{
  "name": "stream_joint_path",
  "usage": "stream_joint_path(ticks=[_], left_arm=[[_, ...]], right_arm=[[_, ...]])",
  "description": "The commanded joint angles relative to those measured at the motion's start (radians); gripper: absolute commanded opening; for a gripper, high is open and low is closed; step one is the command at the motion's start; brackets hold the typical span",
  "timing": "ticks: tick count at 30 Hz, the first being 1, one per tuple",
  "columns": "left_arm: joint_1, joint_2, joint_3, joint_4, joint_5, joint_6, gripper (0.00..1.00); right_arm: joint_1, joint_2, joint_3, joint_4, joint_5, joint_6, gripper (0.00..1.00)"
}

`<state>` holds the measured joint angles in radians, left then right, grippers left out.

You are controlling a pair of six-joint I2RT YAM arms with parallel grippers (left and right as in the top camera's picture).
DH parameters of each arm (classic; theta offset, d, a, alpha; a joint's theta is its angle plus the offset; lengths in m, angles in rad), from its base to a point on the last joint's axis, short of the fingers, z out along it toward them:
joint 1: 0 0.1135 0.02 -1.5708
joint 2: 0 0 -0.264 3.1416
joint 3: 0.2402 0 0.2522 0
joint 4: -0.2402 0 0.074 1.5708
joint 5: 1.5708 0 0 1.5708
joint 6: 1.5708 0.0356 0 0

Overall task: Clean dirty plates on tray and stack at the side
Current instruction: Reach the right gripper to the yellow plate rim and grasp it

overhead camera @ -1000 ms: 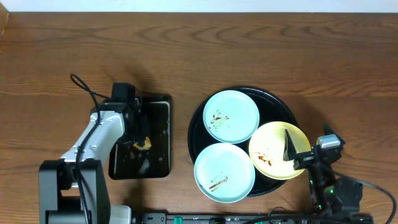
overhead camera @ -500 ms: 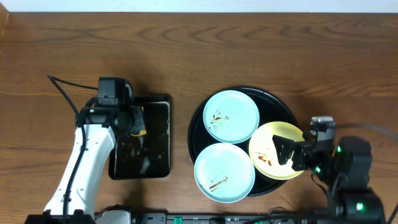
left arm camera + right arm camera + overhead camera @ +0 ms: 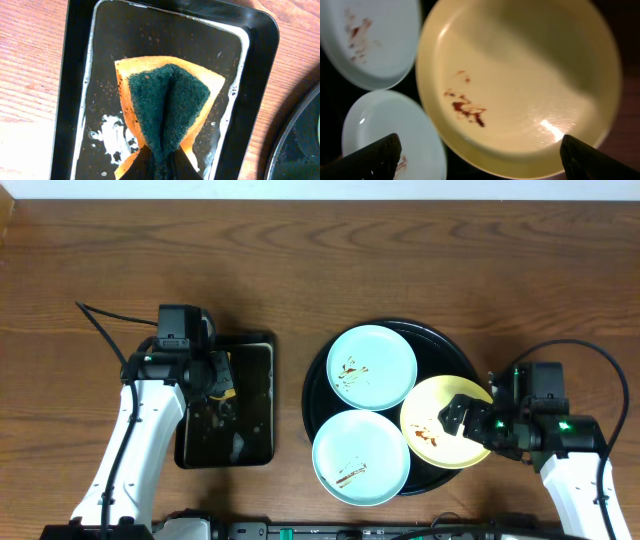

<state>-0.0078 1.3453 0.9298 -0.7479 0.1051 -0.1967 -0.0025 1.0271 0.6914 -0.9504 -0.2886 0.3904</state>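
Three smeared plates lie on the round black tray (image 3: 445, 342): a pale blue plate (image 3: 372, 366) at the back, a second pale blue plate (image 3: 361, 457) at the front, and a pale yellow plate (image 3: 428, 425) at the right. My right gripper (image 3: 463, 422) is open, hovering over the yellow plate (image 3: 520, 85); both blue plates (image 3: 367, 35) (image 3: 390, 130) show at the left of the right wrist view. My left gripper (image 3: 222, 385) is shut on an orange sponge with a green scouring face (image 3: 167, 105), held over the rectangular black tray (image 3: 258, 350).
The rectangular black tray (image 3: 75, 75) holds white soap foam (image 3: 115, 142) and water drops. The round tray's rim (image 3: 300, 130) shows at the right edge of the left wrist view. Brown wooden table (image 3: 320, 260) all around.
My right arm has turned and come down and the gripper now hovers over the yellow plate. My left arm rose a second ago, then held still.
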Motion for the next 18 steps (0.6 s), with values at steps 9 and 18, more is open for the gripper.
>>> stream_joint_path(ticks=[9,18], left_arm=[[0.0,-0.005,0.018,0.001,0.018,-0.011,0.08],[0.0,-0.005,0.018,-0.004,0.018,-0.01,0.08]], right_arm=[[-0.005,-0.008,0.017,0.001,0.16,0.088,0.99],[-0.005,-0.008,0.014,-0.015,0.168,0.088,0.99]])
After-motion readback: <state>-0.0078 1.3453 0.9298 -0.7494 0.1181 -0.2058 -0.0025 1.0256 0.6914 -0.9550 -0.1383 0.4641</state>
